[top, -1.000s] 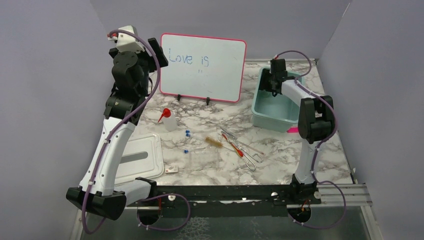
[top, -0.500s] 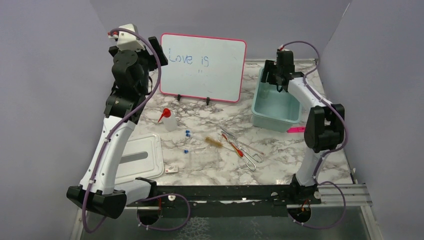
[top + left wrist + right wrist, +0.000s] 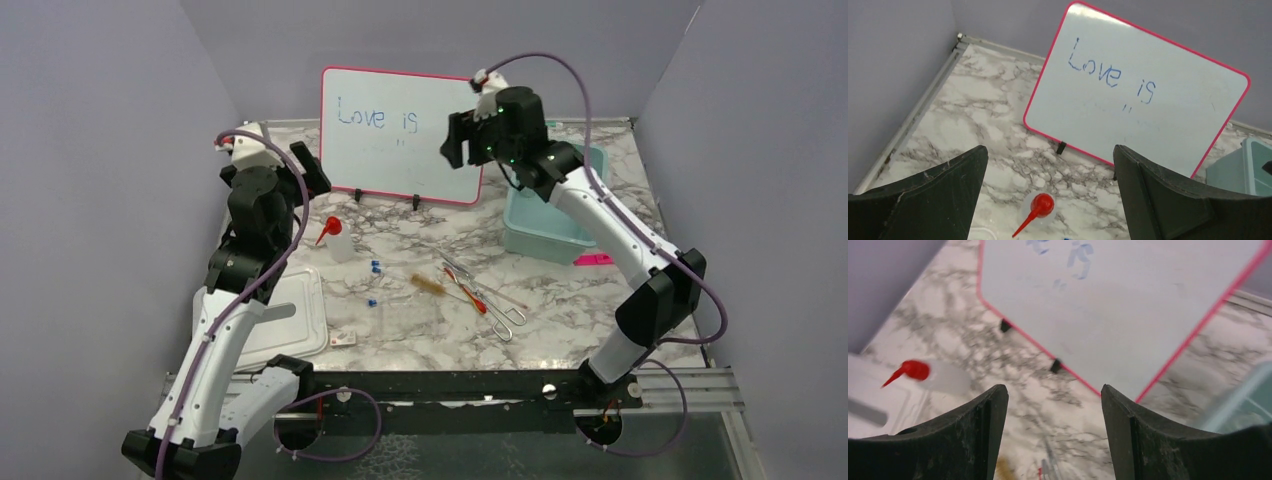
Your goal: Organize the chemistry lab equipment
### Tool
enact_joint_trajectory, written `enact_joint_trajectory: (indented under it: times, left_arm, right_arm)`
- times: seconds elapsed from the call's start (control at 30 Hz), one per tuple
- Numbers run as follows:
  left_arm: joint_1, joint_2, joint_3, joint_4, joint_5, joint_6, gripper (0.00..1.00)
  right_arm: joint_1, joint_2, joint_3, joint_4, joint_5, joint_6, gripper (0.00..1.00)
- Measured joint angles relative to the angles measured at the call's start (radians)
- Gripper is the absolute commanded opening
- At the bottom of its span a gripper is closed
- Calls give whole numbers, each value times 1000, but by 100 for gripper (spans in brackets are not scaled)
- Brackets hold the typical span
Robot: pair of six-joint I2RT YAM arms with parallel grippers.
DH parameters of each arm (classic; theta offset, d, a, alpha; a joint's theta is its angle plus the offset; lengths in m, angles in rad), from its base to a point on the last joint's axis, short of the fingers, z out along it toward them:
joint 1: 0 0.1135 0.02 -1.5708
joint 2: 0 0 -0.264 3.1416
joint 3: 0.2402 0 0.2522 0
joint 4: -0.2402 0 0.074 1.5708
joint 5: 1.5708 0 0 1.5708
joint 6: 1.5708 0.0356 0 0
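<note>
Now left gripper [image 3: 1049,150] and right gripper [image 3: 1053,390] gape empty — squeeze bottle [image 3: 1041,206] well below the left.

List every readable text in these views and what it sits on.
"Love is": blue handwriting on the pink-framed whiteboard.
Below it, faint marks: too faint to read.
Nothing else legible in any view.

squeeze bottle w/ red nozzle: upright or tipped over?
Upright. The squeeze bottle stands on its base, red cap on top, spout angled sideways; left wrist view looks down on the cap.
</note>
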Motion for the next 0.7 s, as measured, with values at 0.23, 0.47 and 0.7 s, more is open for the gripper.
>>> enact_joint_trajectory:
  times: [0.23, 0.47, 0.7]
  left_arm:
    - [0, -95, -145, -113, 23, -131, 96]
    - [0, -92, -213, -203, 87, -205, 91]
    - [0, 19, -241, -249, 121, -218, 82]
  right_arm:
    - [238, 15, -78, -3, -66, 35, 73]
    - [356, 125, -134, 24, -132, 117, 73]
    - [403, 226, -148, 51, -151, 204, 72]
